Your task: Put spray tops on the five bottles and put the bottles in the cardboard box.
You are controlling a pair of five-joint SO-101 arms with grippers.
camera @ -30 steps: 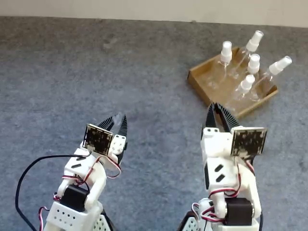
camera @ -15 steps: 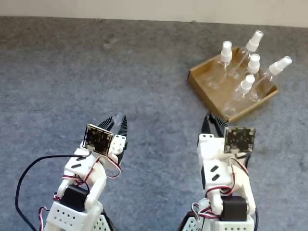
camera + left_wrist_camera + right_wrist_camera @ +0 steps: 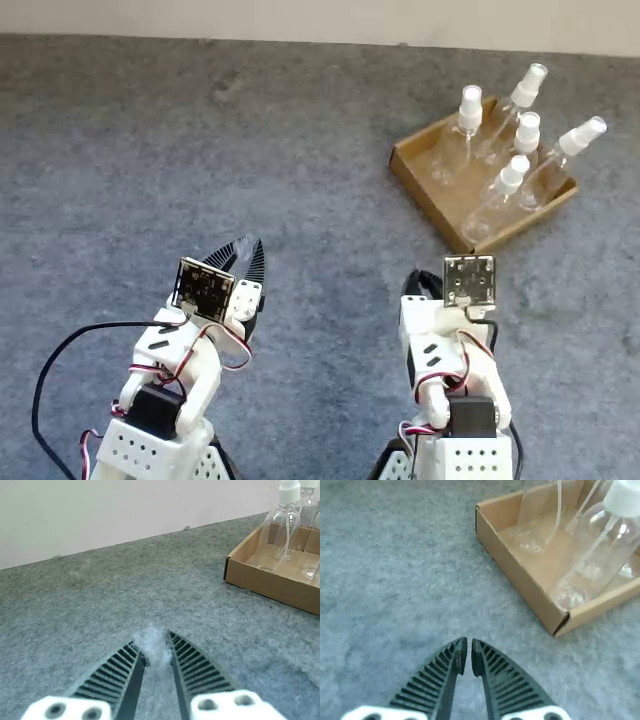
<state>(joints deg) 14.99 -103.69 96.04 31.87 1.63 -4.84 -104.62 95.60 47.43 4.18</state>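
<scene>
You had all five bottles [image 3: 497, 195] standing in the cardboard box [image 3: 420, 185] at the far right of the counter [image 3: 200, 150], each with a white spray top [image 3: 470, 100] on it. By my reading the work itself was done, and the step in hand was simply parking the arms cleanly. Your left arm [image 3: 190, 350] and right arm [image 3: 450, 350] both sat low near their bases, the left well apart from the box, the right close to it. The right jaws were closed and empty, pointing toward the box's near corner. The left jaws were closed too, with a tuft of pale fluff [image 3: 152, 647] at their tips, and I could not tell whether it was pinched or just lying on the felt. To finish well, you wanted to keep both sets of jaws shut and take the right arm straight back rather than sideways, so it never nudged the box. You also owed the tops a last look, since whether each was seated fully home could not be judged from here.
</scene>
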